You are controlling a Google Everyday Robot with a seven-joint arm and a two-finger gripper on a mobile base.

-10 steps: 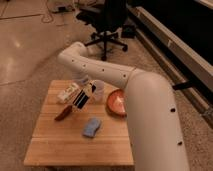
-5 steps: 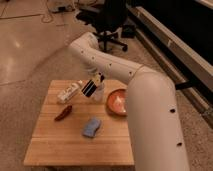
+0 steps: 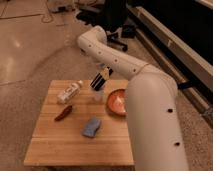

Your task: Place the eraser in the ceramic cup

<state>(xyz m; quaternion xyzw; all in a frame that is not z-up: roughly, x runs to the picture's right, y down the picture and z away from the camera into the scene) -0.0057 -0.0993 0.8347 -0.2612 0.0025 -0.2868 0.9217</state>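
My gripper [image 3: 100, 80] hangs dark and striped over the far middle of the wooden table [image 3: 55, 145]. It is just above the ceramic cup [image 3: 98, 95], a small pale cylinder between the white bottle and the orange-red bowl. The gripper hides part of the cup's rim. I cannot make out the eraser as separate from the gripper, and it does not show anywhere on the table.
A white bottle [image 3: 70, 92] lies at the far left. A red pepper-like object [image 3: 63, 113] lies in front of it. A blue sponge [image 3: 91, 126] sits mid-table. The orange-red bowl [image 3: 117, 102] is right of the cup. My arm [image 3: 150, 115] covers the table's right side.
The gripper has moved right from beside the white bottle to just above the ceramic cup. The things on the table have not moved.
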